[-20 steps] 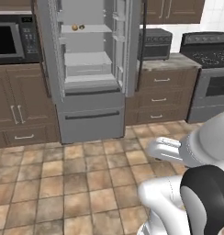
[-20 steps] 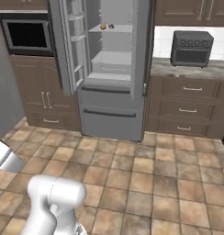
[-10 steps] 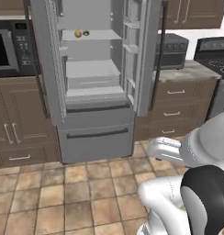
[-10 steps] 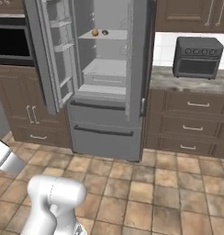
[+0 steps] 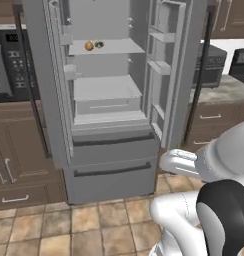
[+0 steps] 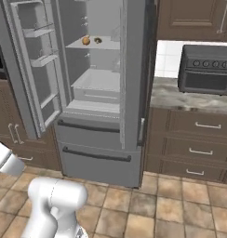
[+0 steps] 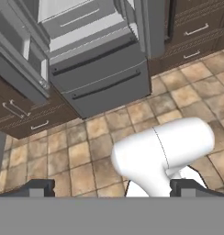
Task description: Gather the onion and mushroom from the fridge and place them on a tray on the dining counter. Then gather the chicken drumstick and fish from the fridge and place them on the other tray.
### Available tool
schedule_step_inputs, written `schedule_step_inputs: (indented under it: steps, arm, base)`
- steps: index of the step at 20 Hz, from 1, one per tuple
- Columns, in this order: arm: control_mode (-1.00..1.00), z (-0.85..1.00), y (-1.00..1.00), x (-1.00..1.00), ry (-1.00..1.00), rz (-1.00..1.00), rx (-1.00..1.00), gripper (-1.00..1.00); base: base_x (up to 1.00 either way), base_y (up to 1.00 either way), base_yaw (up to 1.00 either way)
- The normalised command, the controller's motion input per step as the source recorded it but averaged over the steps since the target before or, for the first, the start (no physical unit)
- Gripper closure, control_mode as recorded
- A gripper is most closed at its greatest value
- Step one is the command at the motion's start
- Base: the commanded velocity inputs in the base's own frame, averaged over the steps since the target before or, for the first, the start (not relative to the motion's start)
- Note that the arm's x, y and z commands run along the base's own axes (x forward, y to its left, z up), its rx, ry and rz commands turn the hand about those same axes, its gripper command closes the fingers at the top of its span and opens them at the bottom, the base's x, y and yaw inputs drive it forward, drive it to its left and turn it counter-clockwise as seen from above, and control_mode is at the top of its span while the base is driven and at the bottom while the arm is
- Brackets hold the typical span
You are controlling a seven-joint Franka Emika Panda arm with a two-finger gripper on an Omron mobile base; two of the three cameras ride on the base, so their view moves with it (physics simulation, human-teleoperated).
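Observation:
The fridge (image 5: 114, 155) (image 6: 99, 155) stands with both upper doors swung wide. On its upper shelf lie the round brown-orange onion (image 5: 89, 46) (image 6: 86, 41) and, just to its right, the small darker mushroom (image 5: 99, 45) (image 6: 97, 40). My gripper (image 7: 114, 187) is open, nothing between its fingertips (image 7: 40, 186); it hangs high over the tiled floor, well short of the fridge's bottom drawers (image 7: 100, 69). The chicken drumstick, the fish, both trays and the dining counter are out of view.
The open fridge doors (image 5: 171, 75) (image 6: 34, 69) jut out on both sides. A microwave (image 5: 1, 65) sits in the left cabinets. A dark toaster oven (image 6: 206, 69) stands on the right counter, above brown drawers (image 6: 199, 151). Tiled floor (image 6: 180, 204) lies in front.
The base has driven closer to the fridge, so the fridge now looms much larger in both base views. The gripper has stayed open.

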Motion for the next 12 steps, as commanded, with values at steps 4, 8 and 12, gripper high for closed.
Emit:
schedule_step_inputs:
  steps: [4,8,12]
  arm:
    - [1.00,0.00,0.00,0.00,0.00,0.00,0.00,-1.00]
    - [1.00,0.00,0.00,0.00,0.00,0.00,0.00,-1.00]
    - [1.00,0.00,0.00,0.00,0.00,0.00,0.00,-1.00]
  base:
    - [0.78,-0.07,0.09]
    - [0.71,-0.01,0.09]
    - [0.66,0.00,0.05]
